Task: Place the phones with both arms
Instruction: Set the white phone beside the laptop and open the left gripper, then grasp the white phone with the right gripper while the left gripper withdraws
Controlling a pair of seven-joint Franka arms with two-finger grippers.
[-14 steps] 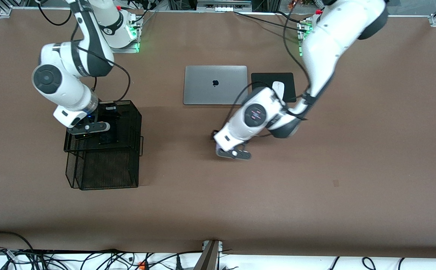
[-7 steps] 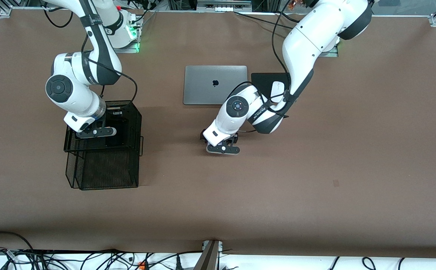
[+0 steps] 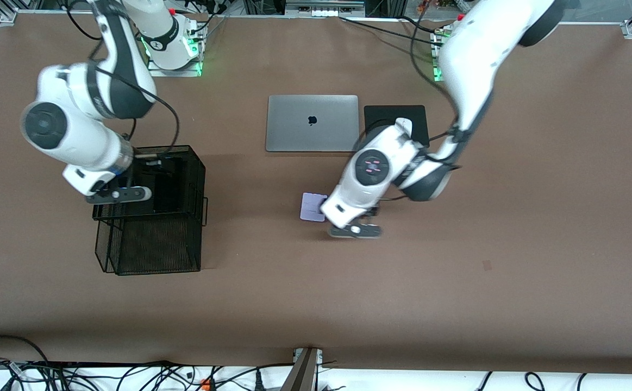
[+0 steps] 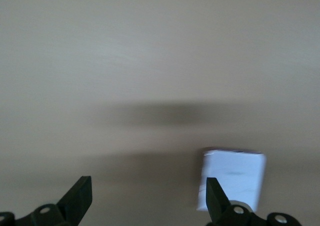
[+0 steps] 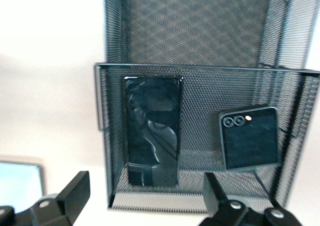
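Two grippers, three phones. The left gripper [image 3: 355, 224], its fingers [image 4: 80, 198] standing apart and holding nothing, is hovering over bare table [image 3: 457, 282]; the one lavender flip phone [image 3: 313, 207] is lying flat on the table just beside it, at about ten o'clock from the gripper in the front view, and touching neither finger. The right gripper [image 3: 117, 187], fingers likewise spread and empty, is hanging over the upper tier of the single black mesh tray [image 3: 196, 163]. Two black phones are lying side by side in that tier below it: one long black slab [image 5: 152, 131] and one black flip phone [image 5: 250, 138], apart from each other and from the fingers. Farther from the front camera, at about twelve o'clock from the lavender phone, one silver laptop [image 3: 312, 123] is resting closed, with one white mouse [image 3: 404, 127] on a black pad [image 3: 386, 114] beside it.
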